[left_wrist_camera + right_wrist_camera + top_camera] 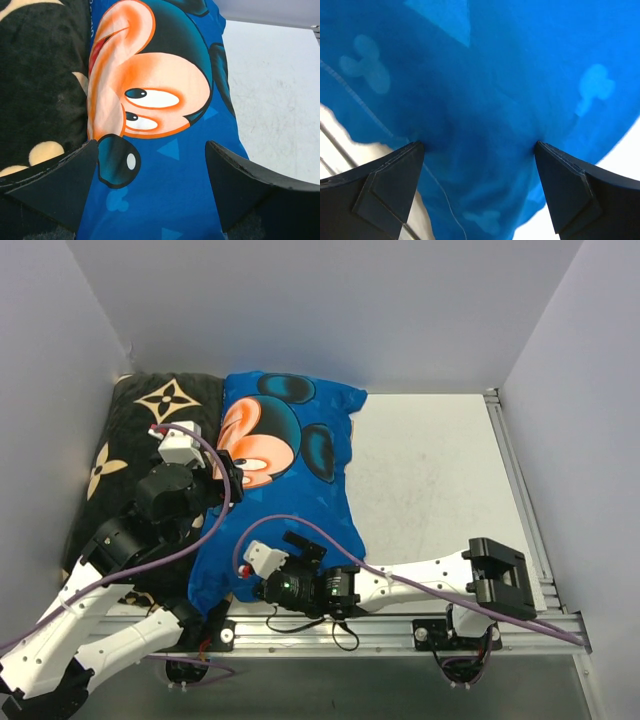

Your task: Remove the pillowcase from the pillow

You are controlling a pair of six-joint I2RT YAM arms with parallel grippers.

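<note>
The blue mouse-print pillowcase [290, 455] lay left of centre, stuffed, beside a black cushion [140, 440]. A pinch might catch the hidden pillow too, dragging both. The right gripper [480, 145] pressed spread, empty jaws into its lower end; the left gripper [150, 145] hovered open over the face print

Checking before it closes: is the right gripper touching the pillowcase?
Touching. The right wrist view shows the open right gripper with both fingertips pressed into the blue pillowcase, and the fabric dimples and creases around them.
</note>
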